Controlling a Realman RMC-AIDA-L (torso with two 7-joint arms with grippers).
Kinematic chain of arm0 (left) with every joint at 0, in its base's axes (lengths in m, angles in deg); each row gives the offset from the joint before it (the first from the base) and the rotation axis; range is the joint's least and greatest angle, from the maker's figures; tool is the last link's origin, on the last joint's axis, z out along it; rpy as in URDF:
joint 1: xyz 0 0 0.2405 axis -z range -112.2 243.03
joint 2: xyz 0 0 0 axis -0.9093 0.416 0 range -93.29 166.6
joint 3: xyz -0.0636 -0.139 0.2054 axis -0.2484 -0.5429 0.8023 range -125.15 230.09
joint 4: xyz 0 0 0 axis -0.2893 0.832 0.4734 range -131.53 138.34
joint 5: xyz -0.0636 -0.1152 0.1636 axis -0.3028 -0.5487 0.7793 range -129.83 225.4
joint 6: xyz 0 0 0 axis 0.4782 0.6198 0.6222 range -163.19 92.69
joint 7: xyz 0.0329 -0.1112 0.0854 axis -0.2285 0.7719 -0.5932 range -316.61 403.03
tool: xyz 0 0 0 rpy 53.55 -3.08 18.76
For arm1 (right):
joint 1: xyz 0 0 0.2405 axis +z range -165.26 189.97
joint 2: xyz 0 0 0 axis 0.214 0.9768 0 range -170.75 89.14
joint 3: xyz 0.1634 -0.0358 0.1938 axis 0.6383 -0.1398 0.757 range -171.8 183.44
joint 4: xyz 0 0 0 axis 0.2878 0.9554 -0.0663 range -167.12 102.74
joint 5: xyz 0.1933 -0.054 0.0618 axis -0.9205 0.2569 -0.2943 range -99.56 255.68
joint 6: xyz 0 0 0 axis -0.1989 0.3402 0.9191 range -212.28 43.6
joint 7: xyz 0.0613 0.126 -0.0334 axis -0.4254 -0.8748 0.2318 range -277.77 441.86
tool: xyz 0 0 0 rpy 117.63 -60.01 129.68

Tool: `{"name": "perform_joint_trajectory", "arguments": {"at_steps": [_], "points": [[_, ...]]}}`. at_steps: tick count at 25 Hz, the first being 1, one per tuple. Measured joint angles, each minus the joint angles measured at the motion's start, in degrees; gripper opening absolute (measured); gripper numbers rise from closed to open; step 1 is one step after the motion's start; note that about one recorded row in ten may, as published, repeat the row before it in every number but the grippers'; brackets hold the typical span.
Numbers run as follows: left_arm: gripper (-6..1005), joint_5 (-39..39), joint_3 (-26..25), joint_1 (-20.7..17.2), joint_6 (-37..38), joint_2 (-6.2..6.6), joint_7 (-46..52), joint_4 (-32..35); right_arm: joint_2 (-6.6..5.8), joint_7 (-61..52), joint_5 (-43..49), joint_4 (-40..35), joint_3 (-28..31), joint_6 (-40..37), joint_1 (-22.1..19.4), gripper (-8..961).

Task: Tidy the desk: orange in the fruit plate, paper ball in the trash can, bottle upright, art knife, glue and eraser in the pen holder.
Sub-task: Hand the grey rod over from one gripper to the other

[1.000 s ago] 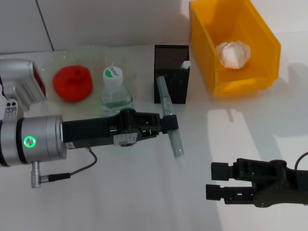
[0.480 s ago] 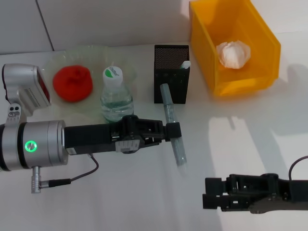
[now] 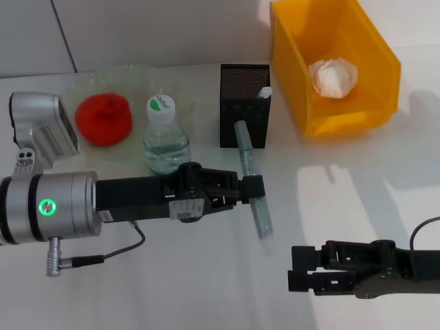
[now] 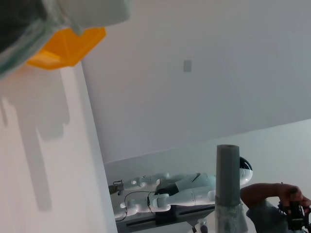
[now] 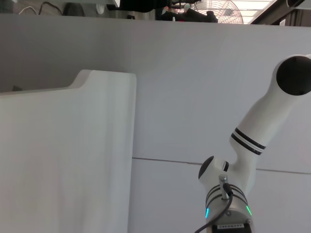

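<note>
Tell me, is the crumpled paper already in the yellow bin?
Yes, the paper ball lies inside the trash can.

Head camera looks down on the desk (image 3: 206, 289); both wrist cameras apparently face walls, sharing little.

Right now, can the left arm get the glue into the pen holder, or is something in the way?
Probably yes. The left gripper holds the glue in front of the pen holder, whose open top shows only a white tip at one corner. The bottle stands off to the side; the right gripper is low and away.
</note>
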Motion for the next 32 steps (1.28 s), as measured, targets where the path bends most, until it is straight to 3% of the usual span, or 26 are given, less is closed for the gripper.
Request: {"name": "perform_joint_trajectory", "arguments": {"at_steps": [32], "points": [[133,-0.4,1.3,0.8,0.2,-0.17,1.0,0.0,-0.72,4.9,-3.3,6.2,-0.4,1.1,5.0,831]]}}
